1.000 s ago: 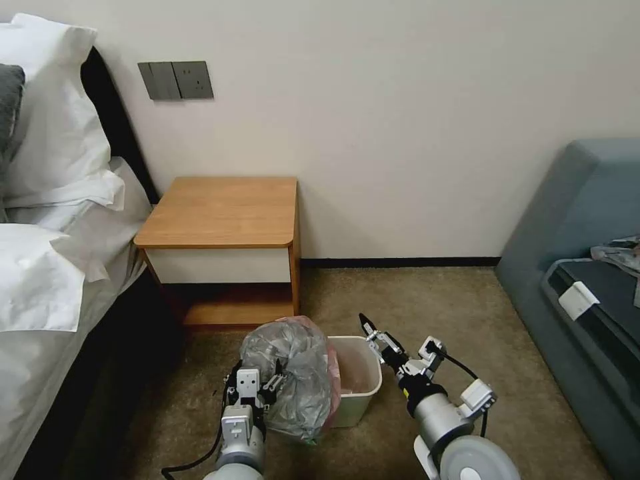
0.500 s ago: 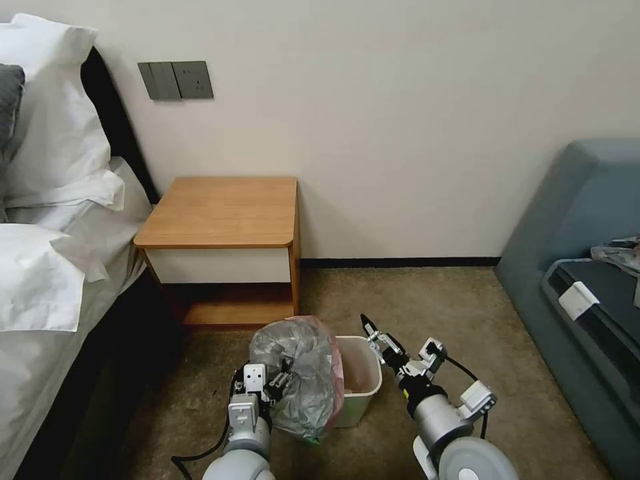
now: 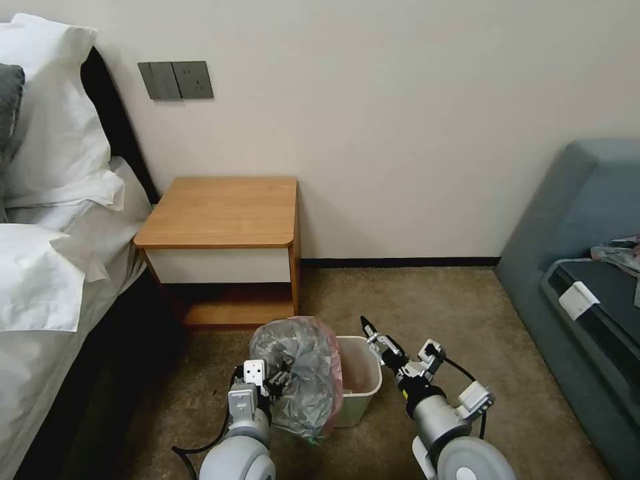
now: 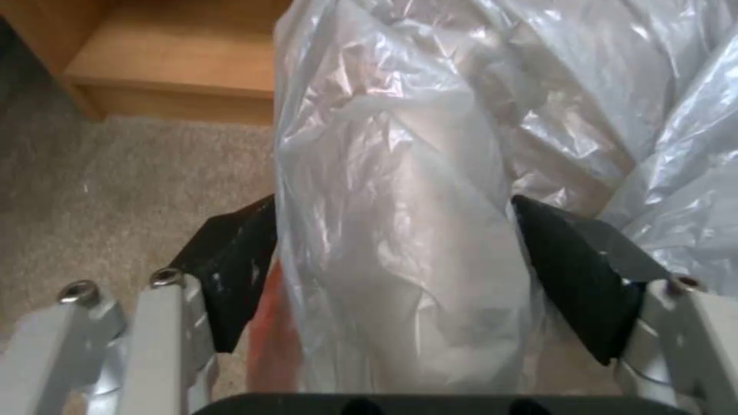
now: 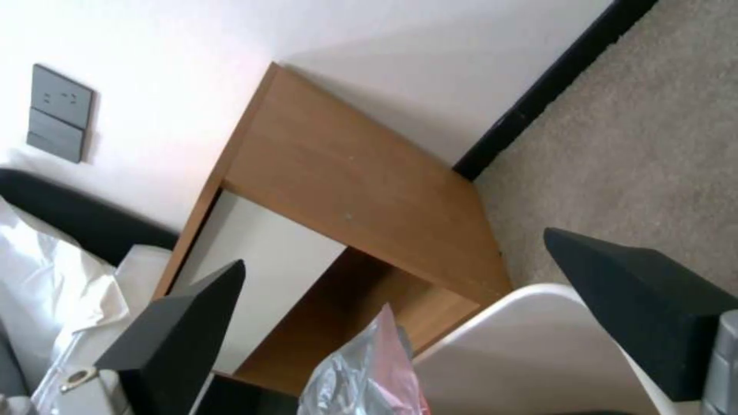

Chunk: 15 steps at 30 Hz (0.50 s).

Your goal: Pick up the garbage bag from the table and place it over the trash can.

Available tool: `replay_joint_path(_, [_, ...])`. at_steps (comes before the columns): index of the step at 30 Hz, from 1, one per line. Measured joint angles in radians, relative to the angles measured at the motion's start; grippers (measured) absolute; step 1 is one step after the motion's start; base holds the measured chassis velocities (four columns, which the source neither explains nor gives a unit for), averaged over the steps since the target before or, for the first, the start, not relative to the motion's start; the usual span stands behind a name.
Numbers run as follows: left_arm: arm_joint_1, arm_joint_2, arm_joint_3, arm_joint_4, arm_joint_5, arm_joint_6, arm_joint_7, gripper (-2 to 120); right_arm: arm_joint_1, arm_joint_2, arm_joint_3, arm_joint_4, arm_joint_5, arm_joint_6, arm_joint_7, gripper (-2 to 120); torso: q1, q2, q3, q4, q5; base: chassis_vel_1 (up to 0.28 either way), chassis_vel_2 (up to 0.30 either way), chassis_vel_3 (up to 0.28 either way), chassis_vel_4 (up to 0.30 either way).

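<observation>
The garbage bag (image 3: pixel 298 373), crinkly grey with a pinkish rim, bulges against the left side of the cream trash can (image 3: pixel 363 381) on the carpet. Part of the bag hangs over the can's left rim. My left gripper (image 3: pixel 275 382) is closing on the garbage bag (image 4: pixel 400 219) from its left side, and bunched plastic fills the gap between the black fingers (image 4: pixel 230 271). My right gripper (image 3: pixel 371 333) stands open above the can's far right rim with nothing in it. From the right wrist view I see that gripper (image 5: pixel 407 314), the can's rim (image 5: pixel 530 323) and a tip of the bag (image 5: pixel 369 369). The wooden table (image 3: pixel 223 212) top is bare.
A bed with white pillows (image 3: pixel 47 220) runs along the left, close to the table. A grey-blue sofa (image 3: pixel 587 267) stands at the right. Open carpet (image 3: pixel 427 300) lies between the table, the can and the sofa. The wall is behind.
My left gripper has moved down a little. The right gripper has barely moved.
</observation>
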Motion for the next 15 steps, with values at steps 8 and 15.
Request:
replay_joint_path(8, [0.000, -0.010, -0.002, 0.008, -0.008, 0.010, -0.011, 67, -0.003, -0.006, 0.000, 0.001, 0.005, 0.002, -0.005, 100, 0.000, 0.000, 0.000, 0.0000, 0.0001, 0.000, 0.000, 0.000, 0.000])
replay_joint_path(15, [0.018, -0.012, -0.004, 0.012, 0.001, -0.048, -0.013, 30, -0.003, -0.020, 0.006, 0.028, 0.003, 0.004, -0.017, 100, 0.000, 0.000, 0.000, -0.0001, -0.0001, 0.000, 0.000, 0.000, 0.000])
